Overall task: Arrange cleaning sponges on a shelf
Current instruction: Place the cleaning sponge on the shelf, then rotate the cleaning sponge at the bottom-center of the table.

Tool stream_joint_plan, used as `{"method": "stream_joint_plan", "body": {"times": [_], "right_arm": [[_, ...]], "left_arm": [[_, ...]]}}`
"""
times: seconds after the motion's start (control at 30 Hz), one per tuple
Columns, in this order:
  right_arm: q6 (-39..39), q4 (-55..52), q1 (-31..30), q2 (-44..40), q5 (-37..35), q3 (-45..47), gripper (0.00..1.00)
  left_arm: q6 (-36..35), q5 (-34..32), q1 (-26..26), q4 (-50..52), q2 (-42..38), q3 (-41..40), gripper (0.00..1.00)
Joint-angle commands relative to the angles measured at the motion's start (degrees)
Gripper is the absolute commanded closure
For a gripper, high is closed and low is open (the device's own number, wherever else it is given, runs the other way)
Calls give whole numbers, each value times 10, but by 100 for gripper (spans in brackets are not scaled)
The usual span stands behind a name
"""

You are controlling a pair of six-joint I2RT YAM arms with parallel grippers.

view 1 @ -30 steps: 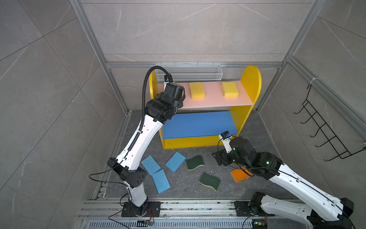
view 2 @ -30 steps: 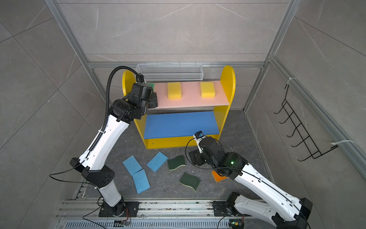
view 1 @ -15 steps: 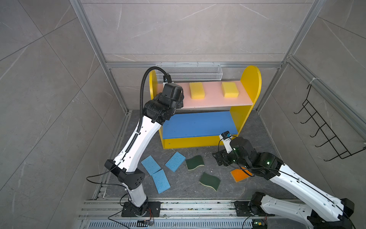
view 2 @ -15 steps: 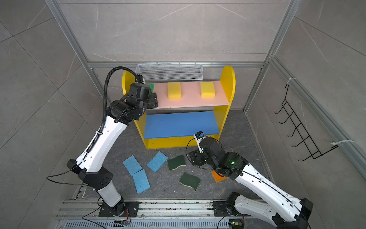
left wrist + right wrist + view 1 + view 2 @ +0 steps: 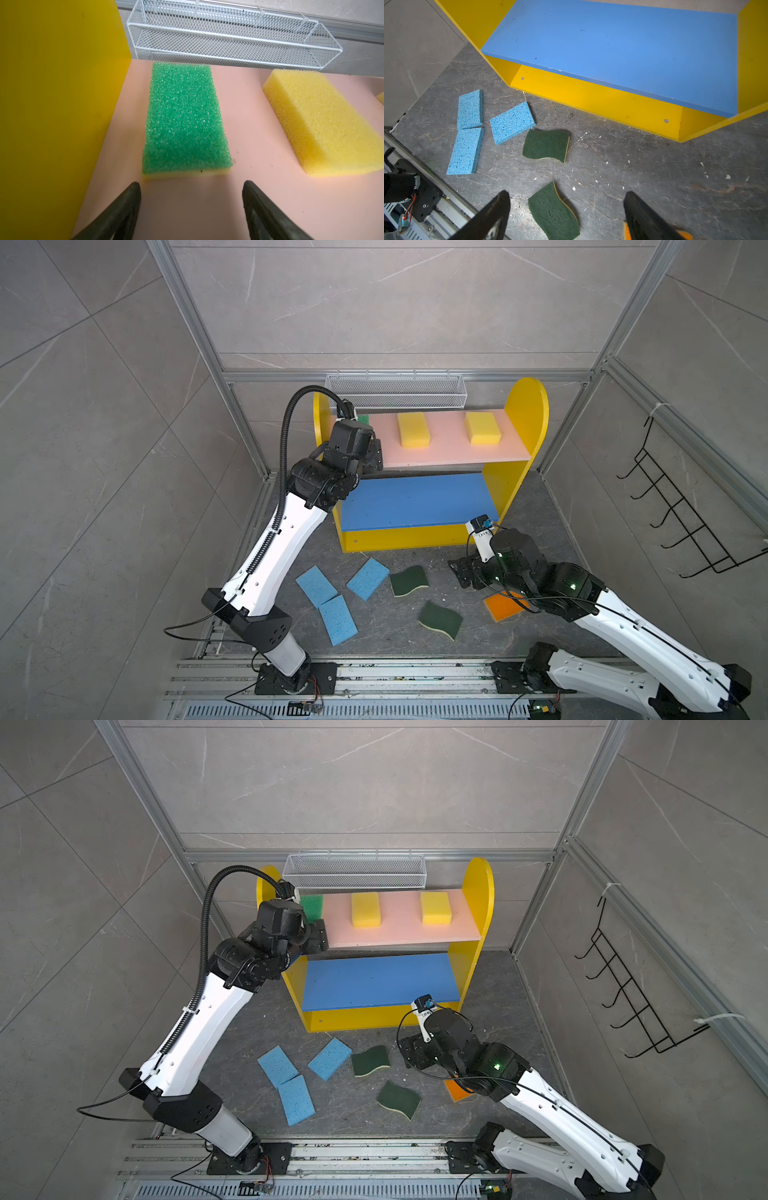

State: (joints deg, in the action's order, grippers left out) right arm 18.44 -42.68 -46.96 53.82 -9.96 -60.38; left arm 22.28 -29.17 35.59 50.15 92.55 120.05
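The shelf (image 5: pixel 449 450) holds a green-topped sponge (image 5: pixel 185 120) at the left end of its pink upper board, beside two yellow blocks (image 5: pixel 412 430) (image 5: pixel 482 428). My left gripper (image 5: pixel 191 184) stands open just in front of the green sponge, clear of it. The blue lower board (image 5: pixel 612 45) is bare. On the floor lie three light-blue sponges (image 5: pixel 470 109) (image 5: pixel 512 122) (image 5: pixel 466 150), two dark-green wavy ones (image 5: pixel 546 146) (image 5: pixel 553 214) and an orange-topped one (image 5: pixel 500 606), partly under the right arm. My right gripper (image 5: pixel 567 193) hangs open and holds nothing, above the nearer dark-green sponge.
A white mesh basket (image 5: pixel 395 391) hangs on the back wall just above the shelf. A black hook rack (image 5: pixel 681 506) is on the right wall. Metal rails (image 5: pixel 374 672) run along the front edge, and the shelf's yellow side panel (image 5: pixel 58 104) stands close by the left gripper.
My left arm has drawn back a little toward the front of the pink board, its open jaws now clear of the green-topped sponge. The right arm has shifted slightly to the right.
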Motion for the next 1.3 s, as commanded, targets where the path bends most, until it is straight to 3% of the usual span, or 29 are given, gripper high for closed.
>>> {"method": "stream_joint_plan", "body": {"times": [0.0,0.17,0.5,0.93,1.27], "right_arm": [[12,-19,2,-9,4,2,12],[16,-22,1,-16,5,3,12],[33,-34,2,-42,-21,25,12],[102,-68,1,-63,-48,54,13],[171,-65,-3,-73,-34,120,15]], "left_arm": [[14,8,0,0,-50,-9,20],[14,17,11,31,-89,-25,19],[18,-54,89,114,-160,-90,20],[118,-63,123,172,-278,-339,24],[195,-3,135,104,-346,-560,25]]}}
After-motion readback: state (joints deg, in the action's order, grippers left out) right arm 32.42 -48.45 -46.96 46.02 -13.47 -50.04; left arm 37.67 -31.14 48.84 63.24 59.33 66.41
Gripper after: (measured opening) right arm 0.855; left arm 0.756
